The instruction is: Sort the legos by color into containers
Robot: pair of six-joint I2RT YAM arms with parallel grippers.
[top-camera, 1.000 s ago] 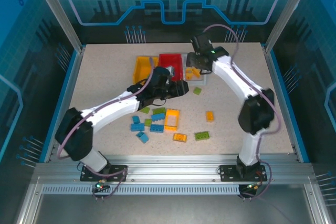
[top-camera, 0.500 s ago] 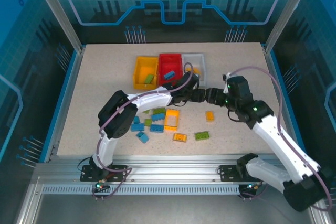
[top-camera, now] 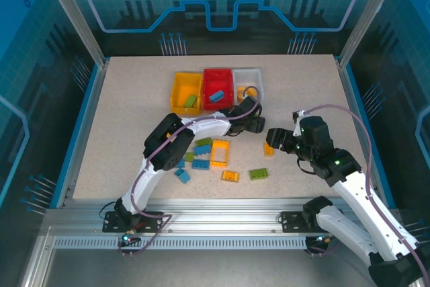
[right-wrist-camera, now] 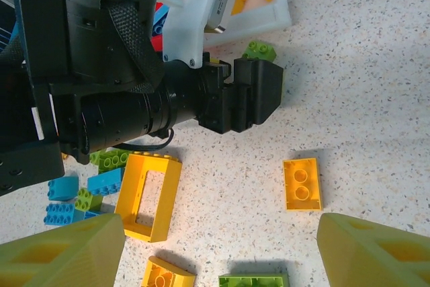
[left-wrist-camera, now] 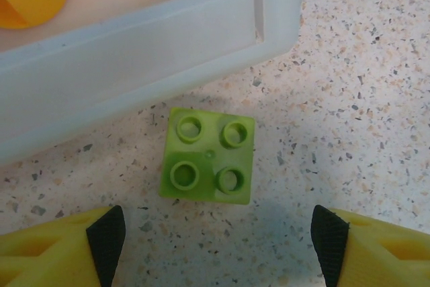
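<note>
Green lego [left-wrist-camera: 208, 156]: mid-frame in the left wrist view, studs up, just beside the white bin [left-wrist-camera: 134, 52]
Left gripper [left-wrist-camera: 218, 240]: spread wide, empty; tips at the lower corners
Right gripper [right-wrist-camera: 222, 233]: spread, empty
Risk: I reckon a skewed close could shove it against the bin

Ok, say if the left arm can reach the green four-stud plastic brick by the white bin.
Probably yes: the open left claw hovers just short of the green four-stud brick, nothing between.
</note>
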